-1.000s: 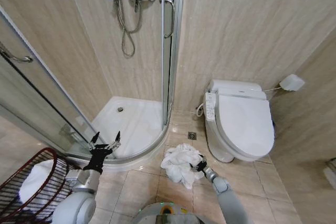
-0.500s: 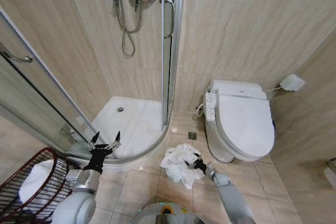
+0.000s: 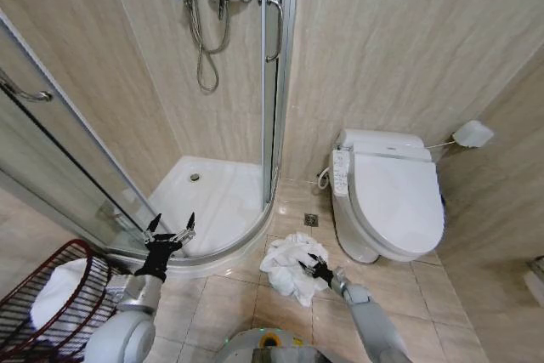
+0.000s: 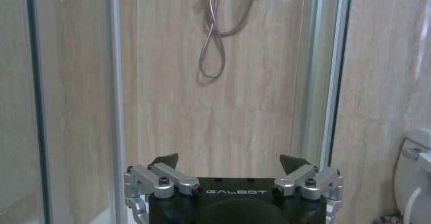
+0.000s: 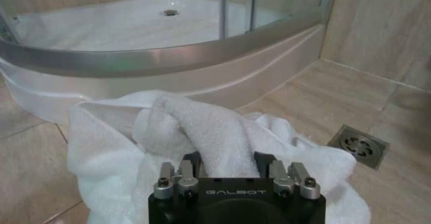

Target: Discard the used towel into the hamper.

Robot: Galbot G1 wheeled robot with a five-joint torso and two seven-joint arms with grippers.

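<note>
I note the tiled floor [image 3: 225, 299] carries everything here, between the curved shower tray [image 3: 212, 201] on my left and the toilet [image 3: 395, 201] on my right.

The hamper [image 3: 51, 316] stands at the near left corner of the floor, beside my left arm, with white cloth already lying inside it.

The used towel [image 3: 287, 263] lies crumpled on the floor just off the tray's curved edge, near the floor drain [image 3: 311, 220] and well apart from the hamper.

Change since a second ago: my right gripper [image 3: 316, 270] has crept from the towel's toilet-side edge further in over the heap. I judge this to be the closing stage of the pick; the towel has not left the floor.

In the right wrist view a thick fold of towel [image 5: 215, 138] runs up between the fingers [image 5: 173, 179], which are still closing on it; the tips are buried in cloth.

My left gripper [image 3: 170, 231] hangs idle by the tray's rim, fingers spread, holding nothing.
</note>
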